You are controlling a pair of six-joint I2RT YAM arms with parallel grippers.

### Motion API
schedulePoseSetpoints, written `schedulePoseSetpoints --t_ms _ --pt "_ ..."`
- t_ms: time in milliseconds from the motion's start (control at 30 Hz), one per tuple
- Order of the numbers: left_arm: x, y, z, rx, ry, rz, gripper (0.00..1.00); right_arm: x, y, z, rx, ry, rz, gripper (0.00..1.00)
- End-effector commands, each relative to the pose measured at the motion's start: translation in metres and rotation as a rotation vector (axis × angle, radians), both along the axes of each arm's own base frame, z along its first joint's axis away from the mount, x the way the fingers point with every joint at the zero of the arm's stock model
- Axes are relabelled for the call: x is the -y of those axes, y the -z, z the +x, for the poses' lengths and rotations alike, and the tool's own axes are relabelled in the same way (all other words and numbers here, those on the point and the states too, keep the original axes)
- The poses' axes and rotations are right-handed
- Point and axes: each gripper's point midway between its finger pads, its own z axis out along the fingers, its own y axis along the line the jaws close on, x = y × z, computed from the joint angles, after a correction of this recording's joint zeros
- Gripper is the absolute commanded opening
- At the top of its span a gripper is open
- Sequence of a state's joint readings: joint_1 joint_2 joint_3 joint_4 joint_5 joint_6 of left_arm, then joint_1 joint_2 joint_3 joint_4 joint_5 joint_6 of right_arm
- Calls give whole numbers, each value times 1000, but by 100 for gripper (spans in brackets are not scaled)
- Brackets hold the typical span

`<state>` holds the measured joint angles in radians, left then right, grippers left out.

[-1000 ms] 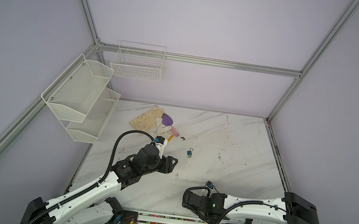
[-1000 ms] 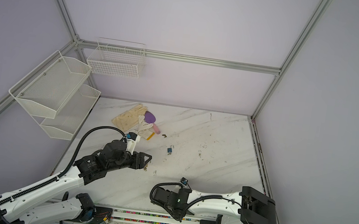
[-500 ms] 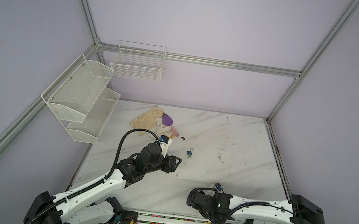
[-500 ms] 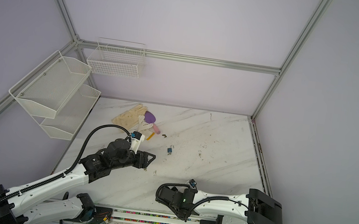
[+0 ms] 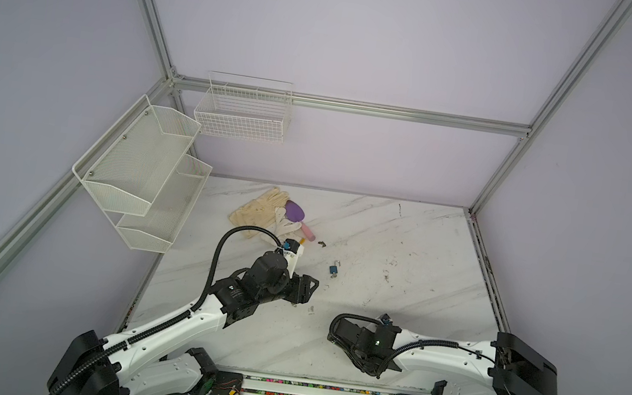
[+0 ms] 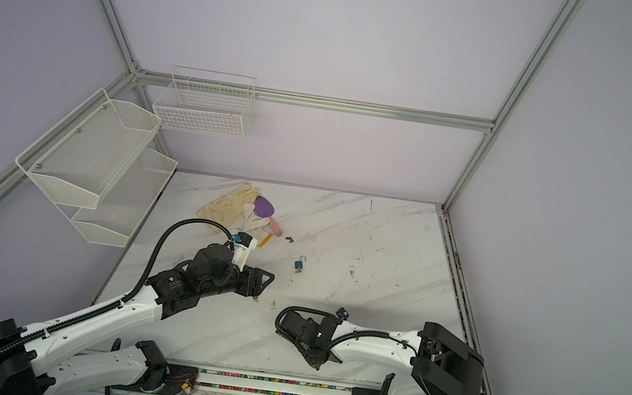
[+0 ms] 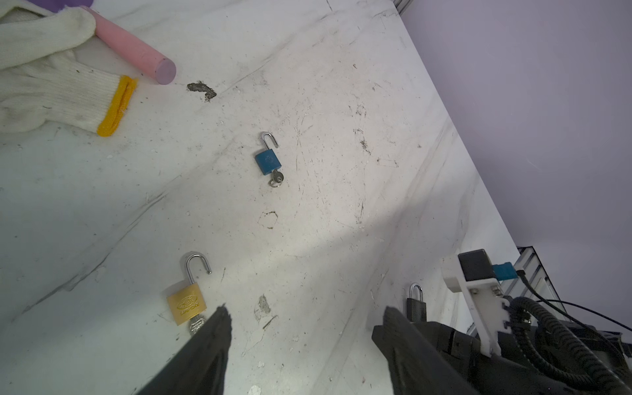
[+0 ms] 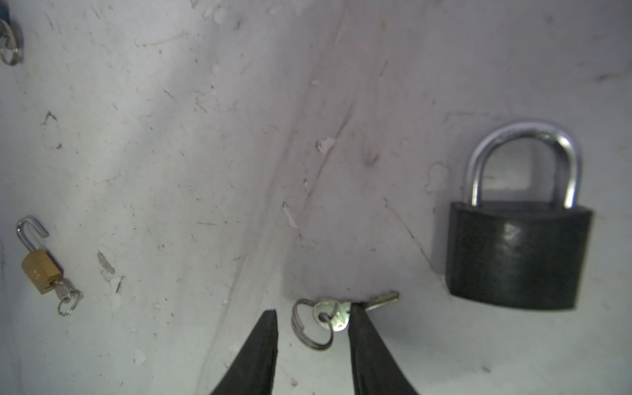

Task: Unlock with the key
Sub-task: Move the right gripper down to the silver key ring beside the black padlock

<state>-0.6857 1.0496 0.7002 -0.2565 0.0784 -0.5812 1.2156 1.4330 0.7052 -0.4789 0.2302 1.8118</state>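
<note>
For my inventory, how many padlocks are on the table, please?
3: blue padlock mid-table, brass padlock near the left hand, black padlock beside the loose key; others may be hidden.

The black padlock has a dull, faintly scuffed body and a polished steel shackle. The key is bright metal. The brass padlock gleams. The table is scratched marble-look; the glove is knitted cloth.

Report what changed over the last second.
The left gripper barely moved, jaws open. The right gripper shifted across the table and narrowed; its jaws straddle the key near the black padlock, nothing gripped. Padlocks and gloves stayed put.
</note>
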Motion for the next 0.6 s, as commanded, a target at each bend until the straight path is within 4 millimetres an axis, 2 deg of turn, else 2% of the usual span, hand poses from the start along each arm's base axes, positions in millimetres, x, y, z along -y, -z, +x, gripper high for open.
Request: schedulePoseSetpoints --t_ms 0,167,267,333,433,567 --pt "-2 -10 6 37 -2 3 70 5 8 -2 -66 39 -20 39" --pt "-4 -14 5 43 -10 -6 70 5 5 15 -60 0 -52 39" --pt "-7 -14 5 41 -22 -4 70 5 -5 23 -38 -41 -90 40" --pt "-8 -13 5 37 -27 -7 70 2 -14 30 -19 -104 -121 42" --pt "-10 -13 5 26 -43 -14 70 8 -23 36 -11 -180 -211 44" --pt "-17 -11 4 8 -98 -32 70 7 -26 45 0 -359 -282 46"
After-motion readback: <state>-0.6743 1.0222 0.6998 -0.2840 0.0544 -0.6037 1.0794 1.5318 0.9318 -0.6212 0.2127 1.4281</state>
